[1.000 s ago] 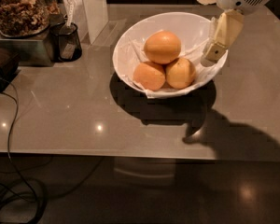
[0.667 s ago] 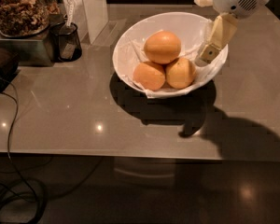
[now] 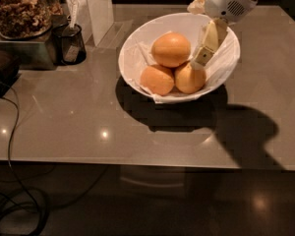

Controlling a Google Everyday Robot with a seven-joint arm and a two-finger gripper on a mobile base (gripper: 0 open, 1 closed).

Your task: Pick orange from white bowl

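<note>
The white bowl (image 3: 137, 48), lined with crumpled white paper, stands on the grey table toward the back. Three oranges show in it. The largest orange (image 3: 171, 49) lies on top, toward the back. Two smaller ones sit in front of it, at the lower left (image 3: 157, 79) and the lower right (image 3: 189, 78). My gripper (image 3: 200, 58) reaches down into the bowl from the upper right. Its tip is just right of the largest orange and right above the lower right orange. It holds nothing that I can see.
A dark mesh cup (image 3: 71, 43) stands left of the bowl. A glass jar of brown food (image 3: 19, 9) and a white upright box (image 3: 99, 6) are behind it. A dark object (image 3: 0, 73) and a black cable (image 3: 10, 132) lie at the left edge.
My gripper has moved left and down, from the bowl's right rim in to the oranges. The bowl and the oranges have not moved.
</note>
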